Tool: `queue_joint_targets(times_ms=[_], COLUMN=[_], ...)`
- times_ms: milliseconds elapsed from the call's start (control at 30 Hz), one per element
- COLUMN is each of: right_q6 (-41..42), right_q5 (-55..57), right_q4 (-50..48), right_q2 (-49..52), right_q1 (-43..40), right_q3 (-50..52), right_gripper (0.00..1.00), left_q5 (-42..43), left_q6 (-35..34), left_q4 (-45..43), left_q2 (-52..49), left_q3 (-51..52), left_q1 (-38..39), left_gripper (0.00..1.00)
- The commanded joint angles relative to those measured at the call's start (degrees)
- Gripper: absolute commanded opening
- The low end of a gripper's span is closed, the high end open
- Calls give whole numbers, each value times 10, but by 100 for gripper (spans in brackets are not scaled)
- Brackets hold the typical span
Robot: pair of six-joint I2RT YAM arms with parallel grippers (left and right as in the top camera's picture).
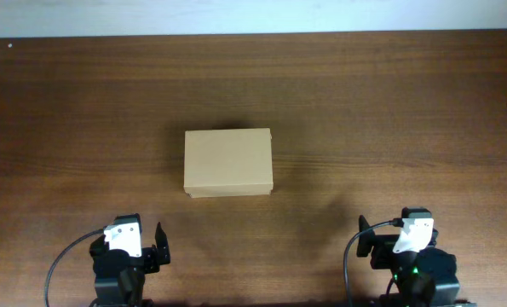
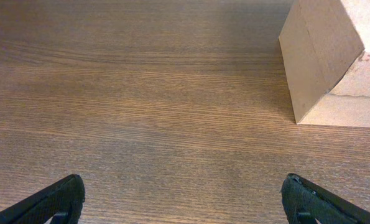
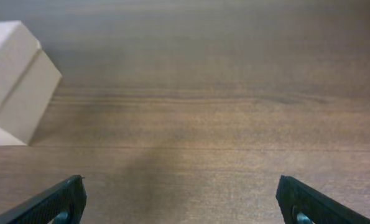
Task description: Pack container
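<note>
The container (image 1: 227,162), a plain tan cardboard box with its lid down, sits flat in the middle of the brown wooden table (image 1: 389,102). My left gripper (image 1: 130,240) rests at the near edge, below and left of the box, open with nothing between its fingers. In the left wrist view the left gripper (image 2: 183,188) has its jaws wide apart over bare wood, and the container (image 2: 324,56) stands ahead at upper right. My right gripper (image 1: 398,235) is moving at the near edge, lower right of the box. In its wrist view the right gripper (image 3: 181,188) is open and empty, with the container (image 3: 17,74) ahead at upper left.
Both arms' bases and black cables (image 1: 61,269) lie along the table's near edge. A pale wall strip (image 1: 253,15) runs behind the table's far edge. Nothing else lies on the wood in view.
</note>
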State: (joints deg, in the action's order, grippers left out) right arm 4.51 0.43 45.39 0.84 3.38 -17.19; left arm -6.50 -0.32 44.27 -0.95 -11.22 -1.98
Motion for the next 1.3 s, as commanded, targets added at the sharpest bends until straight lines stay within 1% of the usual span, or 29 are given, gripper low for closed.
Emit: queue_joint_targets(times_ms=[0, 233, 1267], right_q6=[0, 0, 0], right_q5=[-12, -23, -22], right_q4=[-7, -16, -17], right_q2=[-7, -7, -7], right_q1=[-7, -7, -7], right_q3=[32, 78, 78], right_gripper=[99, 99, 99], left_q5=[-8, -8, -8], left_q6=[-8, -8, -8], left_q4=[-1, -1, -1], left_q2=[7, 7, 7], left_q3=[6, 6, 6], left_q1=[2, 2, 2], left_gripper=[99, 100, 99])
